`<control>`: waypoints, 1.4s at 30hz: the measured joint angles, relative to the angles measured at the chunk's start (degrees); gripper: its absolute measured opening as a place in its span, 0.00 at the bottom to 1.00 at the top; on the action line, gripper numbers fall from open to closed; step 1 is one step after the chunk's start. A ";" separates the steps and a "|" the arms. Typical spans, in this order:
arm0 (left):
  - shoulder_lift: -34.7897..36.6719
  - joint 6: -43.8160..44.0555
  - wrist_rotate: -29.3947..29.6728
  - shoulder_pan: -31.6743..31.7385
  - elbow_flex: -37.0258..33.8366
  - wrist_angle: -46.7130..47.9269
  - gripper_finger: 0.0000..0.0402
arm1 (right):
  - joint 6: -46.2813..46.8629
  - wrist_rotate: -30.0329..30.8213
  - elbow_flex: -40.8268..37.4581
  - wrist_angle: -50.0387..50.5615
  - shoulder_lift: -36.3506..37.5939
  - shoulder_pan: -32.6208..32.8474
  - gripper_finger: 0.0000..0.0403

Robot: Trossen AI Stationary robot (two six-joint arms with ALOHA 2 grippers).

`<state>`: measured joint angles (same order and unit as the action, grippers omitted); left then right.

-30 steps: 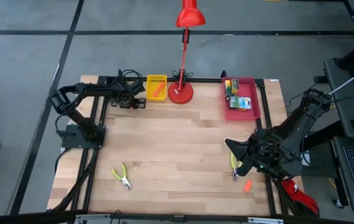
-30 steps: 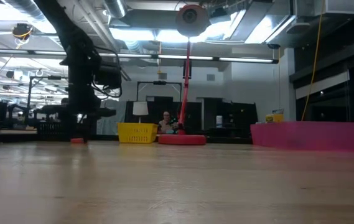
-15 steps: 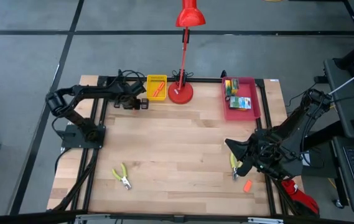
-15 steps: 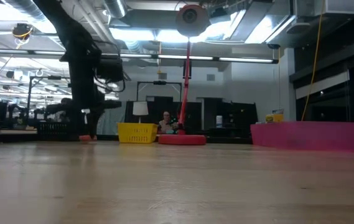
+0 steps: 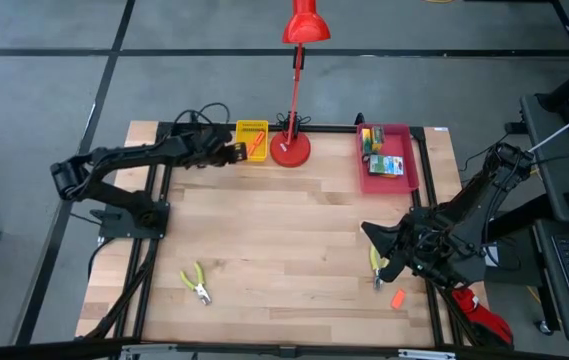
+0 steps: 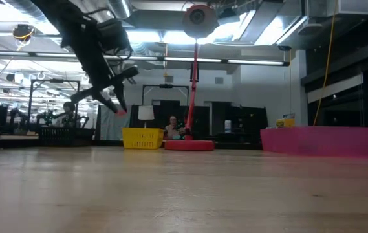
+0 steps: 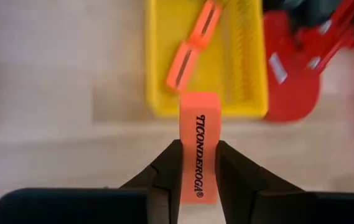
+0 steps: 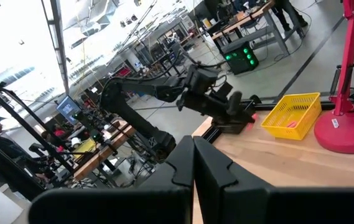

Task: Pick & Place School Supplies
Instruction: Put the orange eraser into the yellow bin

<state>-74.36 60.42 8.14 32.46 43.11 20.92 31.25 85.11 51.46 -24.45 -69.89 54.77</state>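
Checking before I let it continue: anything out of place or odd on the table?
Nothing stands out. The left gripper holds an orange eraser squarely beside the yellow tray. One eraser and two pliers lie unsorted.

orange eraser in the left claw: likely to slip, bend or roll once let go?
The orange eraser is a flat-sided block, so it probably won't roll. It juts past the left claw without sagging, so it looks stiff. Pinched by its narrow sides with a matte, rubbery look, it seems unlikely to slip.
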 joint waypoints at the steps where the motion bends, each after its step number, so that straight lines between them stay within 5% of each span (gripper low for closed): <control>1: -0.35 -0.42 -0.08 0.62 0.00 -1.75 0.18 | -0.02 0.08 0.00 0.00 0.00 -0.02 0.02; 15: -12.13 -6.04 -6.71 10.45 0.05 -20.62 0.18 | -0.25 1.52 0.50 -0.52 0.00 -0.07 0.02; 22: -15.01 -12.78 -6.93 11.90 4.39 -20.61 0.24 | -1.73 2.54 1.44 -0.46 0.00 -0.11 0.02; 34: -15.01 -17.72 -4.94 11.94 7.82 -14.25 0.36 | -2.15 2.53 1.44 -0.44 0.00 -0.11 0.02; 42: -12.89 -29.17 -17.15 3.87 7.82 -16.03 0.37 | -3.59 1.68 1.44 -0.43 0.00 -0.05 0.02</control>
<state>-87.25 31.25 -9.01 36.33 50.94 4.90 27.66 86.79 52.90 -24.88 -69.89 54.72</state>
